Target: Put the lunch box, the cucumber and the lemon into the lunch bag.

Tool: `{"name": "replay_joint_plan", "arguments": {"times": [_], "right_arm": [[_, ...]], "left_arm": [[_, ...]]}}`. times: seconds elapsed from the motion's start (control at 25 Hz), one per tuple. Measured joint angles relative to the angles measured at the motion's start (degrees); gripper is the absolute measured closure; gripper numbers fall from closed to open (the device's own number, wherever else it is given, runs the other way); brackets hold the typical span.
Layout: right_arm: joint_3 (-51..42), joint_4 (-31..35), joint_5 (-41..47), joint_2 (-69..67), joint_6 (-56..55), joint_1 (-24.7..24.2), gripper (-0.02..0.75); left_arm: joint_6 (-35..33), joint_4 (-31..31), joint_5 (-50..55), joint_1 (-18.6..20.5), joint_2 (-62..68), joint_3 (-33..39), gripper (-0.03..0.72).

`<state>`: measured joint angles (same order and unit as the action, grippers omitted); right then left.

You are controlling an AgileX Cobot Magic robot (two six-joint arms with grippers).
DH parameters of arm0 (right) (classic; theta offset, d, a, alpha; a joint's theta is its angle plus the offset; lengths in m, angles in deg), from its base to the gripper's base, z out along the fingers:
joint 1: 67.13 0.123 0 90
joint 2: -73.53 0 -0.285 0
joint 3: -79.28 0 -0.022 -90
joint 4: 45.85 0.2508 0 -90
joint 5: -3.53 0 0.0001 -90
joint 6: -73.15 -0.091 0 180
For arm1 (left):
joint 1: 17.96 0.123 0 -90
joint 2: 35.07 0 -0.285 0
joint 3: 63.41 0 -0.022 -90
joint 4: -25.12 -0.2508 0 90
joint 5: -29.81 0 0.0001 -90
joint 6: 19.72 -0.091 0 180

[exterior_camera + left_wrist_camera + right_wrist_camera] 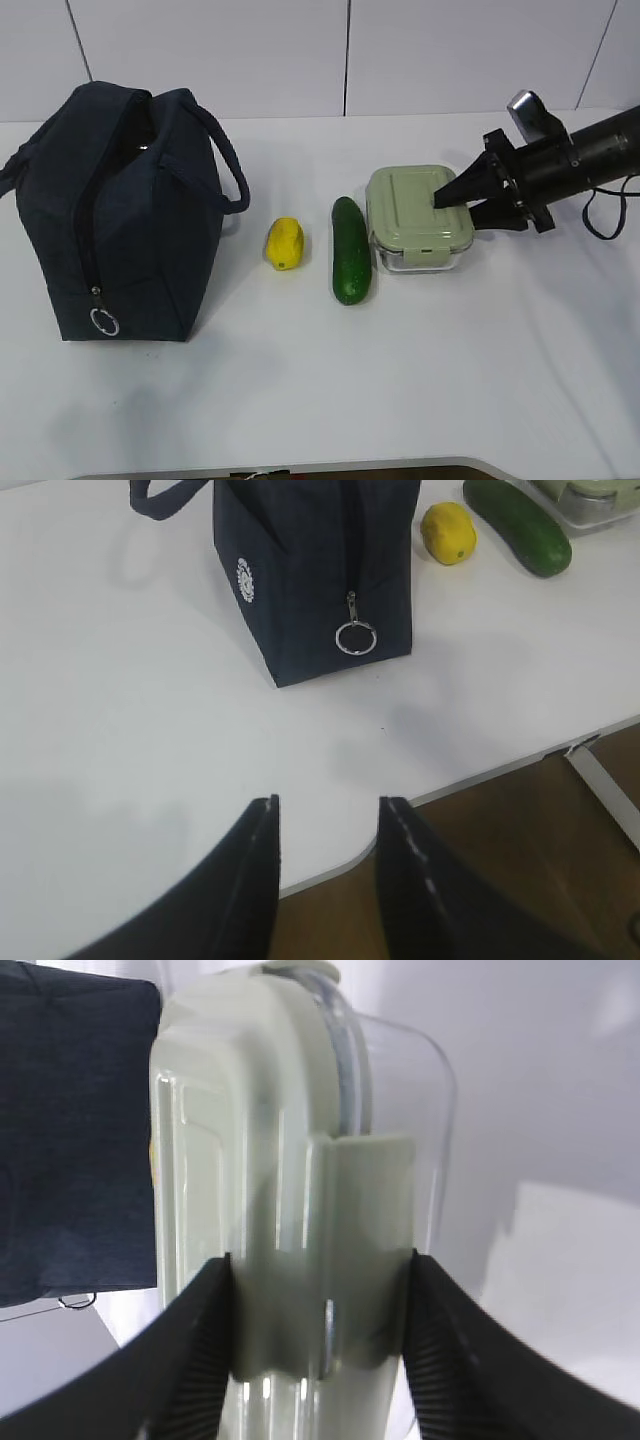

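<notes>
The pale green-lidded lunch box [410, 215] sits right of centre on the white table. My right gripper [440, 203] comes in from the right and is shut on its right side. In the right wrist view the fingers [190, 1340] pinch the edge of the lunch box's green lid. The cucumber [351, 250] lies just left of the box, and the lemon [284, 243] left of that. The navy lunch bag [120, 210] stands upright at far left. My left gripper [327, 802] hangs open and empty over the table's front edge, short of the lunch bag [320, 570].
A silver ring pull [104, 321] hangs low on the bag's near end. Two loop handles [228, 165] arch over its top. The table's front edge [480, 780] runs just ahead of the left fingers, with brown floor beyond. A white wall backs the table.
</notes>
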<state>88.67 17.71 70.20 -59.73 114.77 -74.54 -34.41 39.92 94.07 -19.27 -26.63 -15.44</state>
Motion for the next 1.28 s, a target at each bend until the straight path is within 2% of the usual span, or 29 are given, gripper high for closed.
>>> {"name": "replay_joint_plan", "arguments": {"times": [0.4,0.76,1.28], "right_arm": [[0.00,0.47,0.00,4.00,-2.52,0.71,0.361],[-0.09,3.31,0.23,8.97,-4.02,3.78,0.361],[-0.21,11.06,0.33,10.53,-4.06,9.48,0.361]], "left_arm": [[0.00,0.72,0.00,0.00,0.00,0.00,0.449],[2.15,3.05,-0.78,0.00,1.11,-0.11,0.449],[4.28,7.13,-2.55,0.00,20.71,-8.76,0.449]]}}
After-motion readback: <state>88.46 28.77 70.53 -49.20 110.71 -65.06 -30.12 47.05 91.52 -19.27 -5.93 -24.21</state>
